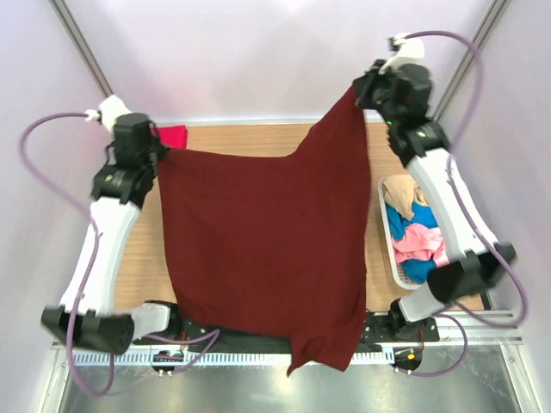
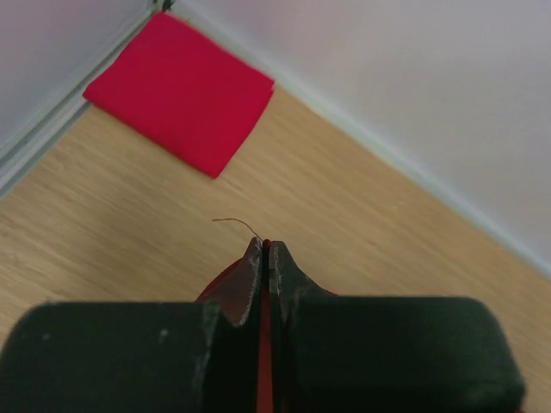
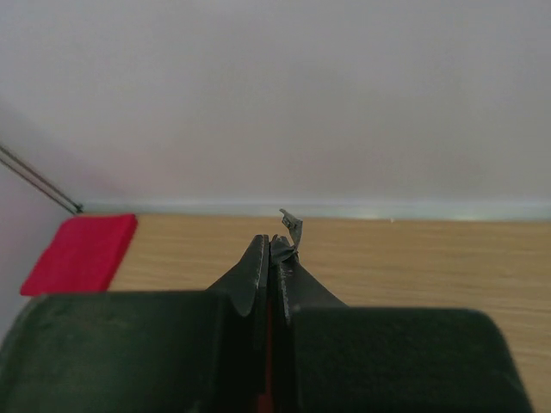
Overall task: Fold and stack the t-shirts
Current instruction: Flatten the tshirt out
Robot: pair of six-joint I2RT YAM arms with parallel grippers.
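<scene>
Dark maroon t-shirt (image 1: 258, 241) hangs spread over the table (image 1: 250, 138). Left gripper (image 1: 157, 149) and right gripper (image 1: 357, 90) each pinch an upper corner, jaws pressed together. Folded crimson t-shirt (image 2: 181, 90) lies at the far-left corner. Remaining shirts (image 1: 415, 241) sit in the white basket (image 1: 384, 232).

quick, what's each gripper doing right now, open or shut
Left gripper: closed, pinching one edge of the maroon t-shirt.
Right gripper: closed, pinching the far corner of the same shirt.
</scene>
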